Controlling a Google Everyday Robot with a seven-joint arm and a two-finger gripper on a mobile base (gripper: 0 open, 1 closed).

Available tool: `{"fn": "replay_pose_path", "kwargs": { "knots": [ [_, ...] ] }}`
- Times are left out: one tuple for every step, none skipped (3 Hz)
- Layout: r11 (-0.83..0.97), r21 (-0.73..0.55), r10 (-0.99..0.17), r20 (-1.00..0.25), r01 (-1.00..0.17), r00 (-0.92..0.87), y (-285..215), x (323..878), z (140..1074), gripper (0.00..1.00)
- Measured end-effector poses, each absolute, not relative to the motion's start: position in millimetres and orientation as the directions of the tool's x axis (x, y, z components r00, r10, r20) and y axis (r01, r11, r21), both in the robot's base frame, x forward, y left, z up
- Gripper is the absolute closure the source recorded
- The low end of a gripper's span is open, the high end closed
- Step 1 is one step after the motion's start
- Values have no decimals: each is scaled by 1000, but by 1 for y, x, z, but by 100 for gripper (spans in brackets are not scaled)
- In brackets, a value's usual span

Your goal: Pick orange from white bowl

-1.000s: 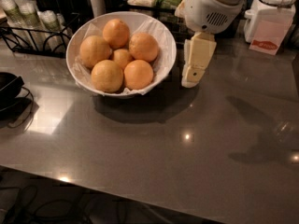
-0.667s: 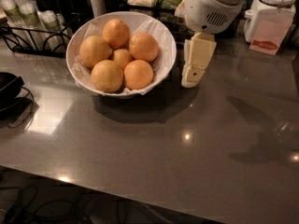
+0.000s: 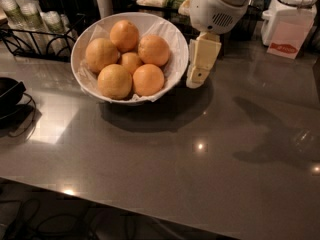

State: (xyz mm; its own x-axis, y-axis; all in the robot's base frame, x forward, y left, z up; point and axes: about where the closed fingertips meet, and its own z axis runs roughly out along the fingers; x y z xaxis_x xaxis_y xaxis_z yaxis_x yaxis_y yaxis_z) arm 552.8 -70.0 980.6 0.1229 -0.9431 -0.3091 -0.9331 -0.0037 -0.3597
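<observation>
Gripper [image 3: 195, 77], fully open, hangs just beside the right rim of the white bowl [image 3: 182, 59] near the bench's [image 3: 200, 179] far edge; recommended: rise above the rim, centre over 1 large orange [image 3: 154, 50] nearest it, descend vertically clear of the paper lining [image 3: 170, 31].

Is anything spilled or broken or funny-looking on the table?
Nothing stands out. The oranges all sit inside the white bowl, which stands upright on the counter with nothing spilled around it. The pincer hangs just outside the bowl's rim, touching no fruit.
</observation>
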Motion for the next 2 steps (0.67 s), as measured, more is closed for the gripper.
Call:
{"fn": "replay_pose_path", "kwargs": {
  "knots": [
    [-40,-373,-931,-322,-927,170,-56,577,976,0],
    [-7,-387,-915,-369,-922,162,-59,617,966,0]
  ]
}}
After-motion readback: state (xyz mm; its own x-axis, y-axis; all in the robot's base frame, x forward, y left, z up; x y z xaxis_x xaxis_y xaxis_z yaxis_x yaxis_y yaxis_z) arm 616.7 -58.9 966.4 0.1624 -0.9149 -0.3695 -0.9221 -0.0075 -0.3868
